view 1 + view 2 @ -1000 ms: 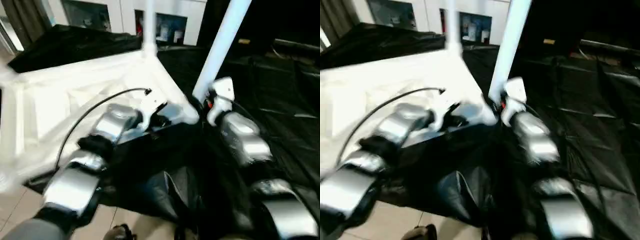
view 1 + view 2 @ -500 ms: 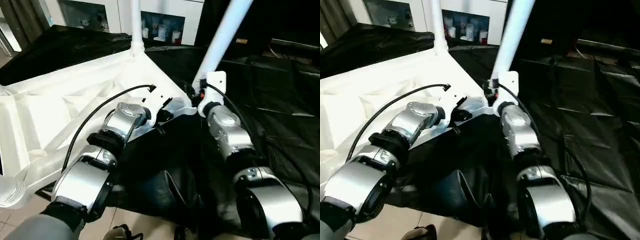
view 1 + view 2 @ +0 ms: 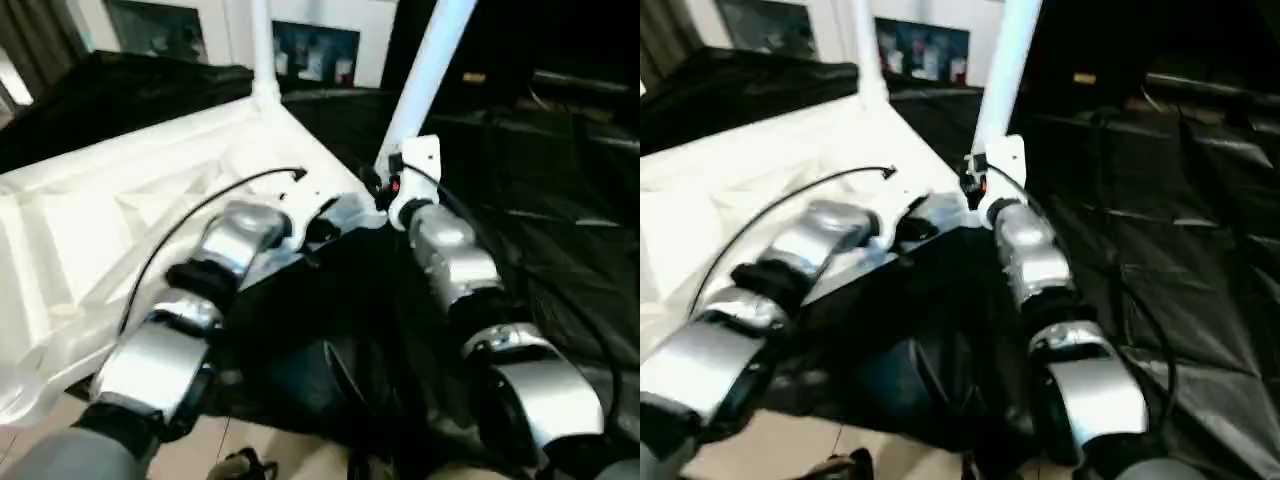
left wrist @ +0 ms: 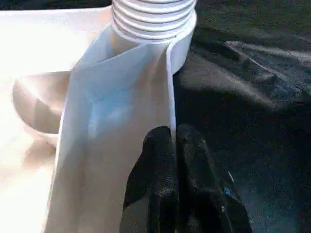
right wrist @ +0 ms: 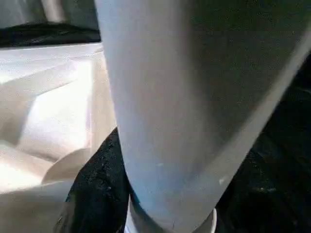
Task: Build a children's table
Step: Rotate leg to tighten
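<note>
The children's table top [image 3: 110, 210] lies upside down on black sheeting, its ribbed underside facing up. One white leg [image 3: 262, 50] stands upright in the far corner socket. A second leg [image 3: 425, 70] rises, leaning right, from the near right corner. My right gripper [image 3: 385, 188] is closed around this leg's lower end; a black finger [image 5: 95, 194] lies against the leg [image 5: 194, 97]. My left gripper [image 4: 175, 145] is shut, its fingertips pressed on the table's white rim [image 4: 121, 121] just short of the ribbed socket collar [image 4: 153, 19].
Black sheeting [image 3: 560, 180] covers the ground to the right and behind. White cabinets with shelves [image 3: 315, 50] stand at the back. A black cable [image 3: 210, 205] arcs over my left forearm. Pale floor tiles [image 3: 270, 455] show at the near edge.
The whole picture has shifted and tilted, so the camera moved. Both grippers stay at the same corner, the right on the leg and the left on the rim.
</note>
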You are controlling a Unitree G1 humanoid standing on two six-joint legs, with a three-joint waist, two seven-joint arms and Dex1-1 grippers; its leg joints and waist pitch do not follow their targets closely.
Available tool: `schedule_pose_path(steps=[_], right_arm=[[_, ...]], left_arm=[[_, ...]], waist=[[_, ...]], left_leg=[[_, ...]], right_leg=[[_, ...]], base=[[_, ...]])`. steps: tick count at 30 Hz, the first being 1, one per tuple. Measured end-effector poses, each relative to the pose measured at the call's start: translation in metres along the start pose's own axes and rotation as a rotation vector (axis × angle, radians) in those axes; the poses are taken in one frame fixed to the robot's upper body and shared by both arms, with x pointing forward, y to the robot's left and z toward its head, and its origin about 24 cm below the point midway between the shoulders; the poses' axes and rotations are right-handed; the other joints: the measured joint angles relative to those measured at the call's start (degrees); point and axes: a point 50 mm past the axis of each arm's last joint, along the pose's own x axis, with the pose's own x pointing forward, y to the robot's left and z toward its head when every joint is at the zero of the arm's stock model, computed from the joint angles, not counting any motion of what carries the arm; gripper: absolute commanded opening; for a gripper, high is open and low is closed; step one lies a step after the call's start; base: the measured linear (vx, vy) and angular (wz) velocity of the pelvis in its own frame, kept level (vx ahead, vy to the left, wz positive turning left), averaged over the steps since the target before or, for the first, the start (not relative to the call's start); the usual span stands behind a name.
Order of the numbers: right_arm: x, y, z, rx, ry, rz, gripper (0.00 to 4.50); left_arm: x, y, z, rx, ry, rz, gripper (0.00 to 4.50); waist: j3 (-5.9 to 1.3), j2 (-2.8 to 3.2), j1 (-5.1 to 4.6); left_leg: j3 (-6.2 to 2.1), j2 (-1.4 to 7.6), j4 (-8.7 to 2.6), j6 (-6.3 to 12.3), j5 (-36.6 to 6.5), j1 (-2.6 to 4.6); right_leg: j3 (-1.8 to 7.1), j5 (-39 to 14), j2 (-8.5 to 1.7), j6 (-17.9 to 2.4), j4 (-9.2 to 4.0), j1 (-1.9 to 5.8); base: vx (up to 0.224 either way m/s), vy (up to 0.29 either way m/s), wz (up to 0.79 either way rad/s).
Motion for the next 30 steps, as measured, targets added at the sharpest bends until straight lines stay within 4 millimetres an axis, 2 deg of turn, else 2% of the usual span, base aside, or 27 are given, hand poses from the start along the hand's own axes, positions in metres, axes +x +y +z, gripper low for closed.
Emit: schedule_pose_path(steps=[6,9,15,30], right_arm=[[-0.013,-0.007,0.008,-0.095,0.064,0.360,1.87],[-0.019,-0.009,0.010,-0.126,0.089,0.467,1.87],[-0.041,-0.009,0.007,-0.186,0.140,0.756,1.87],[-0.053,-0.005,-0.002,-0.191,0.145,0.889,1.87]], left_arm=[[-0.029,0.005,-0.016,0.083,-0.011,-0.120,0.00],[-0.038,0.005,-0.021,0.111,-0.002,-0.161,0.00],[-0.053,-0.004,-0.034,0.162,-0.012,-0.296,0.00],[-0.059,-0.008,-0.041,0.168,0.000,-0.383,0.00]], waist=[[-0.13,0.07,-0.08],[-0.19,-0.01,-0.04],[-0.28,-0.16,0.46],[-0.45,-0.43,1.50]], left_leg=[[0.01,0.57,0.14,0.29,0.2,-0.01],[0.15,0.62,0.18,0.13,0.0,0.35],[0.17,0.68,0.21,0.14,0.0,0.47],[0.48,0.84,0.85,0.08,0.0,0.54]], right_leg=[[-0.23,-0.5,0.42,0.0,0.51,-0.08],[-0.20,-0.8,0.41,-0.2,0.85,-0.14],[-0.25,-0.9,0.41,-0.4,0.97,-0.08],[-0.19,-0.9,0.31,-0.4,1.36,0.04]], base=[[0.036,-0.013,-0.03],[0.034,-0.007,0.00],[0.000,0.000,0.00],[0.000,0.000,0.00]])
